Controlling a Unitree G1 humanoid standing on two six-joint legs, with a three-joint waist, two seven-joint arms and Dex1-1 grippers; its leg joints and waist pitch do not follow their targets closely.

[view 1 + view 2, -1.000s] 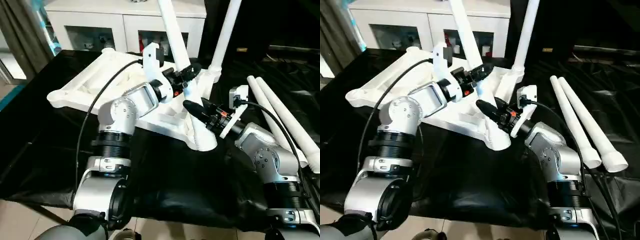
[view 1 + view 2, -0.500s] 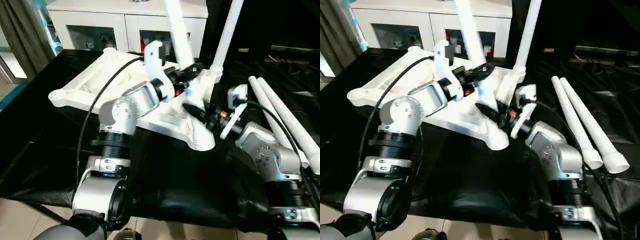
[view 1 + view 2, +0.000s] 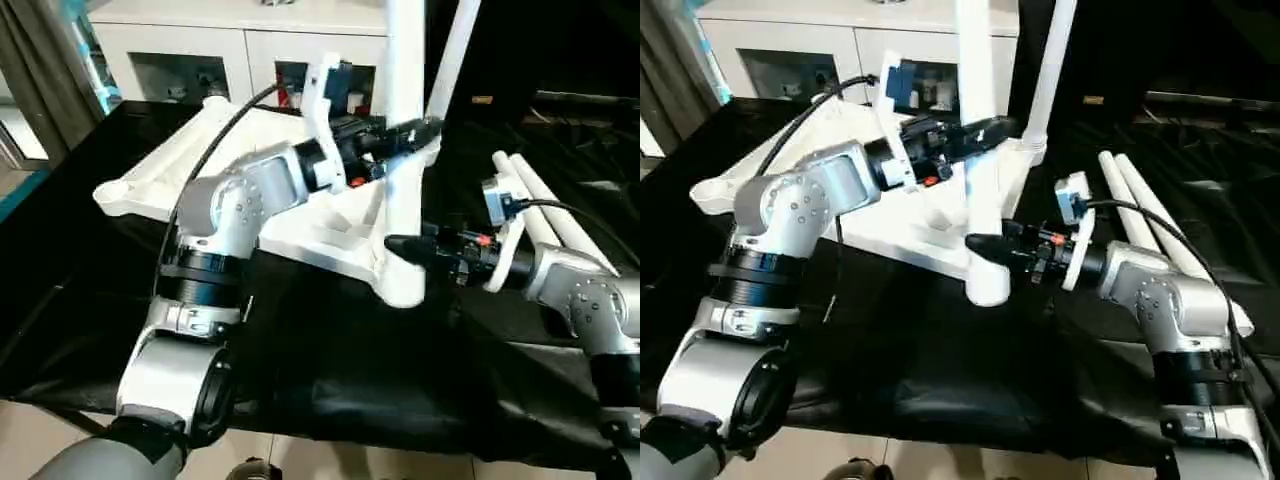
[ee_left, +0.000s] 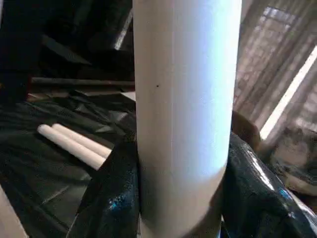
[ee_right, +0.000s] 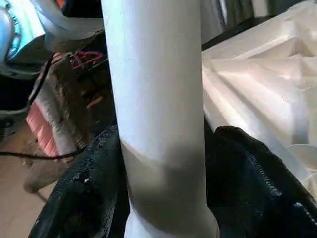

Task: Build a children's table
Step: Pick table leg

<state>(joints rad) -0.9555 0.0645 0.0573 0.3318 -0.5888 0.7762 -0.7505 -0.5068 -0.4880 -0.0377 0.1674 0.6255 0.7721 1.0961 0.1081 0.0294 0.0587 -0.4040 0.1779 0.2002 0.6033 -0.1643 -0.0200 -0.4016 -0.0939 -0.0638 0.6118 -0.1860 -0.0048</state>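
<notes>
Both arms reach inward; left gripper [image 3: 425,128] clamped on upright leg [image 3: 404,150]; right gripper [image 3: 398,245] jaws straddle leg base, grip unclear.

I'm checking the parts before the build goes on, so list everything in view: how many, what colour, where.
Tabletop: one, white, upside down on the black-draped work table, ribbed underside up.
Upright legs: two, white; near one held at the tabletop's near corner, far one standing in a socket at the corner behind it.
Loose legs: two, white, lying side by side on the cloth at the robot's right.
Work table: one, covered in black cloth, under everything.
Cabinet: one, white with glass doors, behind the table.
Left gripper: black jaws around the near leg, partway up.
Right gripper: black jaws either side of that leg, low by its bottom end.
</notes>
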